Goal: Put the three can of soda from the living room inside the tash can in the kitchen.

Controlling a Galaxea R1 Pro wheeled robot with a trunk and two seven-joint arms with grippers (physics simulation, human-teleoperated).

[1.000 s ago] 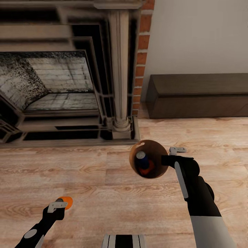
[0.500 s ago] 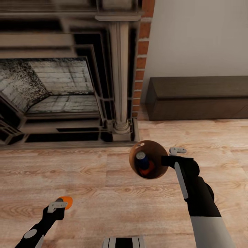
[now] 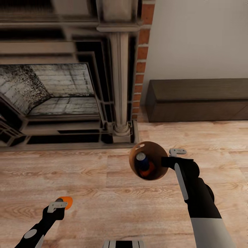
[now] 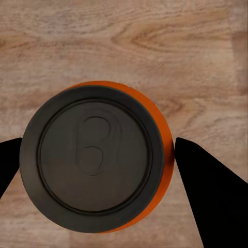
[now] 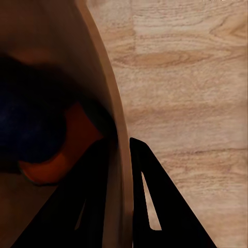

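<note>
Change: fireplace (image 3: 69, 86) sits lower in the head view; camera shifted, arms unchanged.
Left gripper (image 3: 59, 206): jaws holding orange can (image 4: 95, 155).
Right gripper (image 3: 169, 156): jaws pinching trash can (image 3: 148, 164) rim.
Contents: blue can (image 3: 142, 160), second orange can (image 3: 148, 170).

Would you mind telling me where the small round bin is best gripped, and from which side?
By its rim wall, from above, one finger inside and one outside. The bin is open-topped and thin-walled, and too wide to span; two cans already lie inside. The right gripper pinches the wall just this way, on the side nearest its arm.
</note>
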